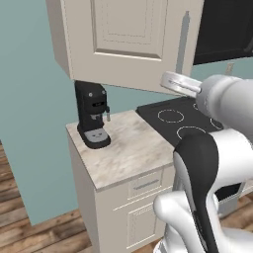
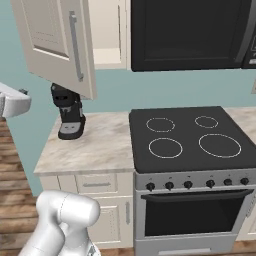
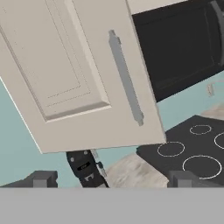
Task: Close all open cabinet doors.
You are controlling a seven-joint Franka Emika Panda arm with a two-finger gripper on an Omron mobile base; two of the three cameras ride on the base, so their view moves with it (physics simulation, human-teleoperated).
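A beige upper cabinet door [image 1: 128,39] with a recessed panel stands swung open over the counter, left of the microwave. Its long silver bar handle [image 1: 183,42] runs along its free edge. From the right base view the same door [image 2: 50,40] juts out toward the room, handle [image 2: 75,47] facing me, with the cabinet's pale inside [image 2: 107,30] behind it. In the hand view the door [image 3: 74,74] and handle [image 3: 126,78] lie ahead, tilted. My gripper [image 3: 112,180] is open, its fingertips [image 3: 43,178] wide apart, holding nothing and not touching the door.
A black coffee machine [image 1: 92,116] stands on the marble counter [image 1: 128,148] below the open door. To the right are the black cooktop [image 2: 185,135] with its oven and the black microwave [image 2: 190,32] above. Beige drawer fronts [image 2: 97,185] sit under the counter.
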